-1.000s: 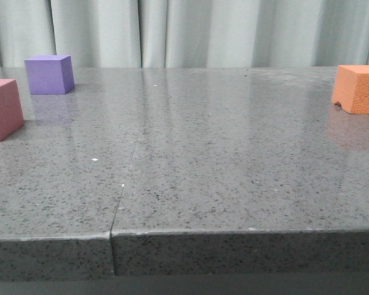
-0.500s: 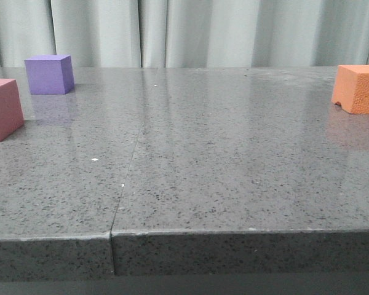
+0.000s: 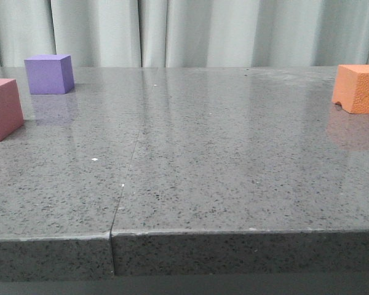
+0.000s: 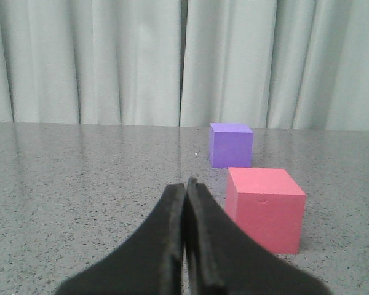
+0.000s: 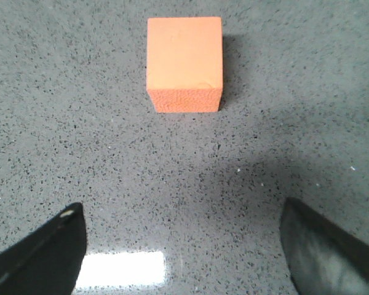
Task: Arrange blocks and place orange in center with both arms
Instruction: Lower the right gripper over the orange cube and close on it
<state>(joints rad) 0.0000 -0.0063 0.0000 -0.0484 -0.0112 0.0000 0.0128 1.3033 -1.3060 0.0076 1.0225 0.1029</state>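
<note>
The purple block (image 3: 48, 74) stands at the far left of the grey stone table, the pink-red block (image 3: 3, 109) nearer and at the left edge. The orange block (image 3: 358, 89) sits at the far right, notch on its lower left edge. No gripper shows in the front view. In the left wrist view my left gripper (image 4: 186, 184) is shut and empty, high over the table, just beside the pink-red block (image 4: 265, 208), with the purple block (image 4: 231, 144) beyond. In the right wrist view my right gripper (image 5: 183, 212) is open above bare table, short of the orange block (image 5: 185, 62).
The grey speckled tabletop (image 3: 221, 153) has a seam (image 3: 126, 178) running from front to back left of the middle. A pale curtain (image 3: 184, 31) hangs behind the table's far edge. The table's front edge (image 3: 234, 233) lies close to the camera.
</note>
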